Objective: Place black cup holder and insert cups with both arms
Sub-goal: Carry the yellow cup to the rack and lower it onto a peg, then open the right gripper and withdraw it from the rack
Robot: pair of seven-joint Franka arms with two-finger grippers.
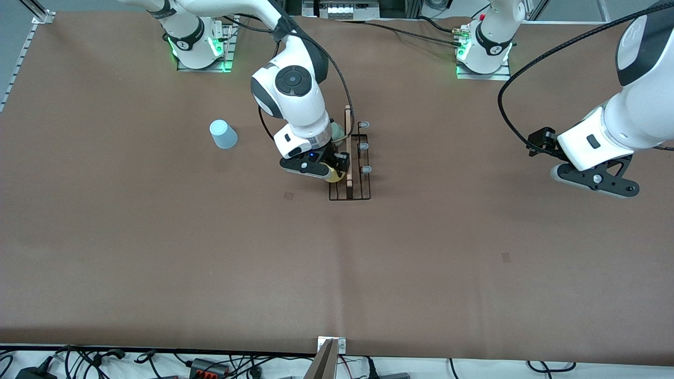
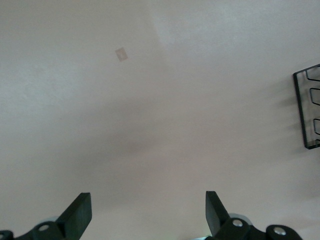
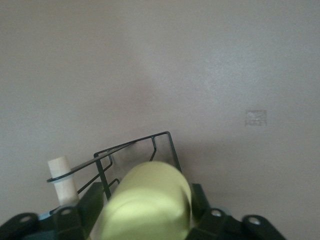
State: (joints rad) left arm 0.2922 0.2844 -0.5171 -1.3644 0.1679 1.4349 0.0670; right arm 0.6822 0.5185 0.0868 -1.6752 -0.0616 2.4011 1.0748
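the black cup holder [image 1: 354, 160] lies mid-table, long axis running from the robots' edge toward the camera's edge. right gripper [image 1: 322, 167] grips the yellow cup [image 3: 147, 202] over it; left gripper [image 2: 145, 215], fingers wide, is high above the table, well off to the side.

mint cup [image 1: 336, 130] mostly hidden by right arm [image 1: 289, 92]

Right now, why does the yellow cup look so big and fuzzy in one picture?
In the right wrist view the yellow cup sits right up against the camera in the right gripper, so it fills the bottom and blurs. In the front view the same cup looks small and sharp, at the black cup holder.
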